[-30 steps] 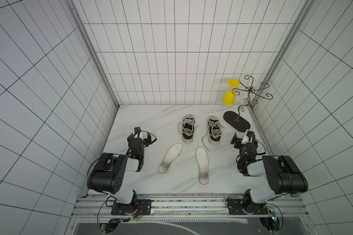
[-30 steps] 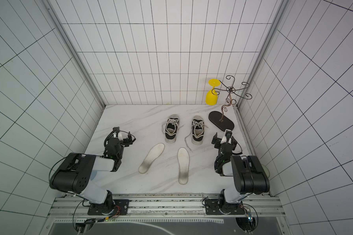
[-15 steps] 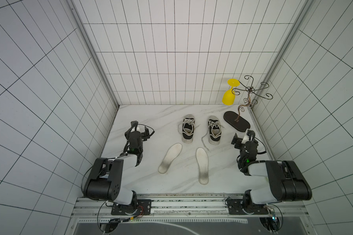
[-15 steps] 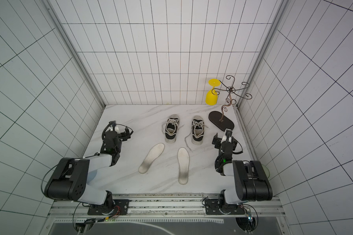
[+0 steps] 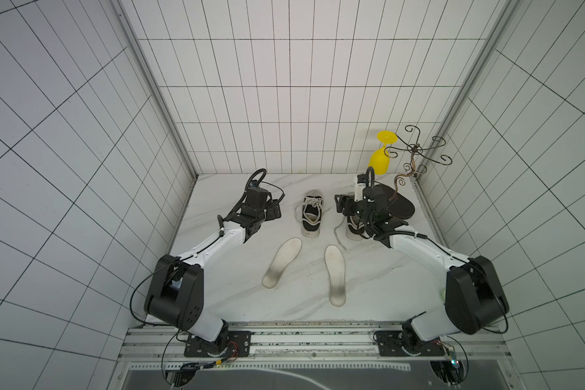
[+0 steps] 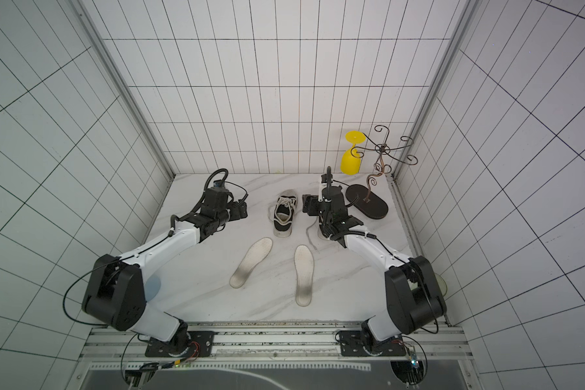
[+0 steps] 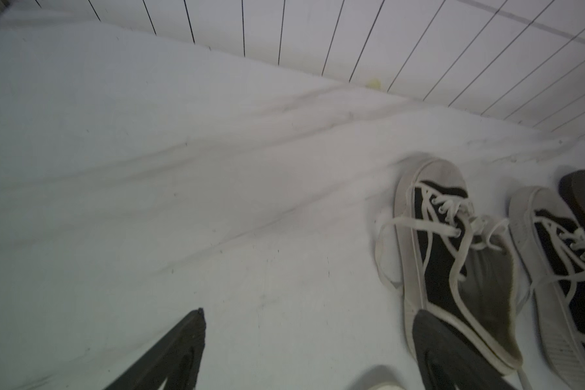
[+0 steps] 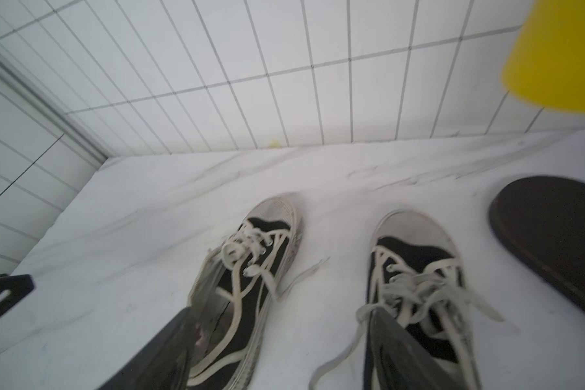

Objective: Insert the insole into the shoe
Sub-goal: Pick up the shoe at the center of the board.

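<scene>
From where I stand, the left gripper (image 5: 275, 210) hangs just beside the left shoe (image 5: 311, 216), jaws spread wide and empty. Below it on the marble table (image 5: 237, 293) lies the left insole (image 5: 282, 262), angled, well apart from any finger. The right insole (image 5: 335, 275) lies straighter next to it, also untouched. Further right, the right gripper (image 5: 341, 204) hovers over the right shoe (image 8: 416, 270), which the arm mostly hides in both top views. Its jaws stand apart with nothing between them.

I judge this to be the reach toward the shoes, with no insole picked up yet. To do it well, one gripper should pinch a shoe at the heel collar and hold the mouth open, clear of the loose laces. The other should take the matching insole by its heel end and feed it in toe first, kept low and flat. Pairing the curve of the insole with the right shoe matters. So does keeping clear of the wire stand (image 5: 416, 152).

Counted: two arms, two grippers, two shoes and two insoles. One yellow glass (image 5: 380, 162) hangs upside down on the one stand.
</scene>
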Tool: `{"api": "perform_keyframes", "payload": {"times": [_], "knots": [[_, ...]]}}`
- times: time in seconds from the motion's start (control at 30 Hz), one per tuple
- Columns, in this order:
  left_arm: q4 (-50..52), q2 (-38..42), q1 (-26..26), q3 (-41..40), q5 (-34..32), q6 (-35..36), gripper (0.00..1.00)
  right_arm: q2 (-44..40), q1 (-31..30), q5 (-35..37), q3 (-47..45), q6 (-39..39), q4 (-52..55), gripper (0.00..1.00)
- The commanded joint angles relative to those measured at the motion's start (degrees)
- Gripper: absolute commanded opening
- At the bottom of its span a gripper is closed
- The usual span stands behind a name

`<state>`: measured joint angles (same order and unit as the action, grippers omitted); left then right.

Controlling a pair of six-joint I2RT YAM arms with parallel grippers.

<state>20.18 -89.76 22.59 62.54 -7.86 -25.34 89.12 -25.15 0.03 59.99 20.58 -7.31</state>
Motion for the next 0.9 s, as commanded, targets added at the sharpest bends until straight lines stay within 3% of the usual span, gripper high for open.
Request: {"api": "perform_keyframes", "payload": {"times": [0.0, 0.1, 0.2, 0.33, 0.53, 0.87], "knots": [[8.76, -3.05, 3.13, 4.24, 6.82, -4.84, 0.94, 4.9, -1.06, -3.45, 8.63, 5.56, 11.79, 0.75], [8.49, -5.64, 4.75, 5.82, 8.7, -7.13, 0.94, 9.44, -1.9, -3.78, 12.03, 4.58, 12.84, 0.73], [11.36, -8.31, 4.96, 5.99, 6.43, -8.05, 0.93, 13.32, -2.16, -5.7, 14.86, 4.34, 13.31, 0.71], [9.65, -7.88, 4.62, 3.04, 6.45, -6.42, 0.92, 14.72, -3.58, -4.79, 17.28, 3.45, 13.39, 0.72], [10.4, -7.26, 4.63, 5.48, 7.26, -5.65, 0.92, 18.62, -4.19, -4.22, 20.69, 4.06, 13.78, 0.72], [13.19, -4.41, 2.94, 7.39, 5.79, -5.5, 0.92, 25.7, -4.21, -1.23, 23.94, 2.93, 15.59, 0.47]]}}
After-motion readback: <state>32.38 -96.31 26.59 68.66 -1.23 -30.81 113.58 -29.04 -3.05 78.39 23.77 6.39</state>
